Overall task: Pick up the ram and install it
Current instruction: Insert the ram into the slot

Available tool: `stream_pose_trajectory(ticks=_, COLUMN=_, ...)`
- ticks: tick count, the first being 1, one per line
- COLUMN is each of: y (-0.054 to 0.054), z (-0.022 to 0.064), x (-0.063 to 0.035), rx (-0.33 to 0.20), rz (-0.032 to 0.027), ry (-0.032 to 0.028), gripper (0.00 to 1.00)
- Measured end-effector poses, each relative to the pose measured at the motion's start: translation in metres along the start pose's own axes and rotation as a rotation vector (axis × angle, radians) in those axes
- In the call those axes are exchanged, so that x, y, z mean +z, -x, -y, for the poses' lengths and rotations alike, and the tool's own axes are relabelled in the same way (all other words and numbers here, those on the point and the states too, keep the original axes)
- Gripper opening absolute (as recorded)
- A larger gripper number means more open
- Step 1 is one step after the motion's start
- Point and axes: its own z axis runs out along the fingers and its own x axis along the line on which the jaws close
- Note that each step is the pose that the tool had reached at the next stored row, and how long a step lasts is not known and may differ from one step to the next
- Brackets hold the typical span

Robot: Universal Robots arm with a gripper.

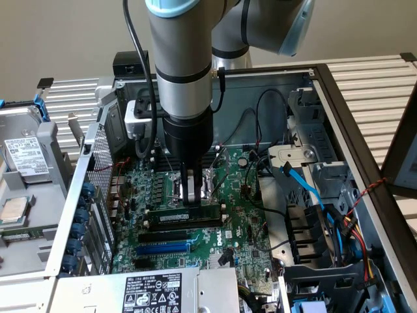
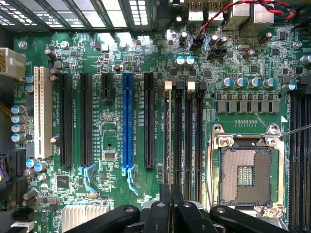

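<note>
An open grey metal computer case [image 1: 326, 85] lies on its side, with a large green motherboard [image 1: 244, 238] covering its floor. A grey and pale-blue robot arm [image 1: 182, 59] points straight down into it, with a black cable [image 1: 133, 52] hanging beside it.

The arm's black two-fingered gripper [image 1: 191, 199] is almost fully closed, pinching the top edge of the ram [image 1: 195, 214]. The ram is a long, thin green circuit-board stick with black chips and a small white label. It stands upright on its long edge on the near side of the square silver processor socket [image 2: 245, 174]. Whether it is pressed fully home cannot be told.

In the wrist view the gripper [image 2: 170, 196] holds the ram [image 2: 167, 141] edge-on. It shows as a thin line along the one of four narrow black memory slots [image 2: 189, 136] that lies furthest from the socket. Beyond these run long black expansion slots [image 2: 149, 126], a bright blue slot [image 2: 127, 121] and a white slot [image 2: 43, 111], all smooth plastic. Small silver-topped capacitors [image 2: 250, 82] dot the board.

On the exterior view's right, thin black cables [image 1: 260, 111], a flat light-blue data cable [image 1: 303, 186] and red and black wires [image 1: 361, 192] crowd a grey metal drive cage [image 1: 306, 160], apart from the gripper. A silver power supply box [image 1: 153, 290] with a white label sits at the near edge. Outside the case, on the exterior view's left, lies a silver hard drive [image 1: 26, 153].
</note>
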Motion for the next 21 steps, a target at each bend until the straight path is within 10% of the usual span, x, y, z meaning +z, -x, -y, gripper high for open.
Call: stream_pose_trajectory(ticks=21, y=0.0001, z=0.0001, x=-0.0004, rx=0.0, rz=-0.0023, ry=-0.0002, gripper=0.2)
